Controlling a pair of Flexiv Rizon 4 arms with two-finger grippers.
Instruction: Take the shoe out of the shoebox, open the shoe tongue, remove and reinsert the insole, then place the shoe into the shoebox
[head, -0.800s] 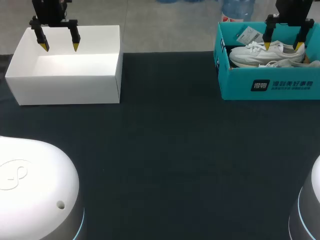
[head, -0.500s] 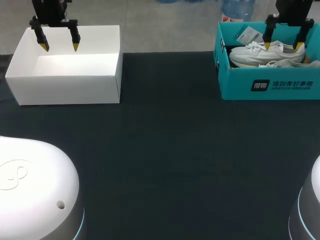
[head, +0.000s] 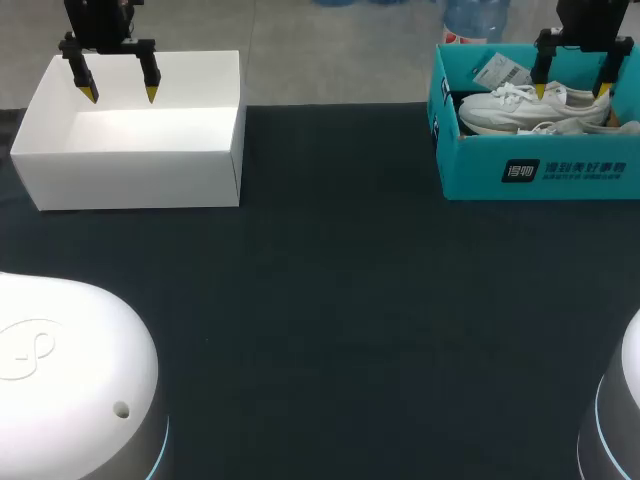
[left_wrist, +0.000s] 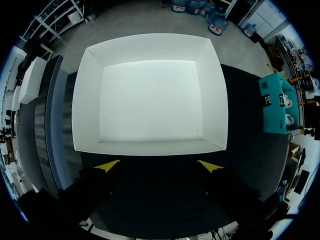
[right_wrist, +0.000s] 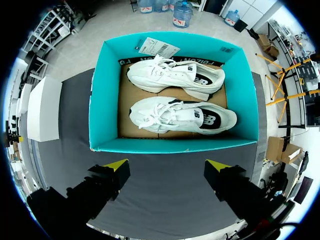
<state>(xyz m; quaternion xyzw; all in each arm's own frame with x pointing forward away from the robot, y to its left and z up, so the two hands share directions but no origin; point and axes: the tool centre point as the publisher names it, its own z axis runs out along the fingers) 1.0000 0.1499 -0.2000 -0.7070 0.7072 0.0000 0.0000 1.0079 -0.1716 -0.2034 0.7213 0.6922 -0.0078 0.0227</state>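
Observation:
A teal shoebox (head: 530, 170) (right_wrist: 100, 100) stands at the table's far right. Two white shoes lie side by side in it, soles down: one nearer my right gripper (right_wrist: 182, 116) and one farther (right_wrist: 175, 77) (head: 525, 108). A paper tag (right_wrist: 159, 48) leans on the box's far wall. My right gripper (head: 571, 92) (right_wrist: 167, 164) hangs open above the box, nothing between its fingers. My left gripper (head: 119, 93) (left_wrist: 159, 165) hangs open over a white box (head: 130, 180) (left_wrist: 150, 50) at the far left, which holds nothing.
Dark cloth covers the table (head: 340, 300) between the two boxes. The white bases of my arms (head: 60, 380) sit at the near corners.
My right gripper has shifted slightly to the right above the shoebox. The left arm has not moved.

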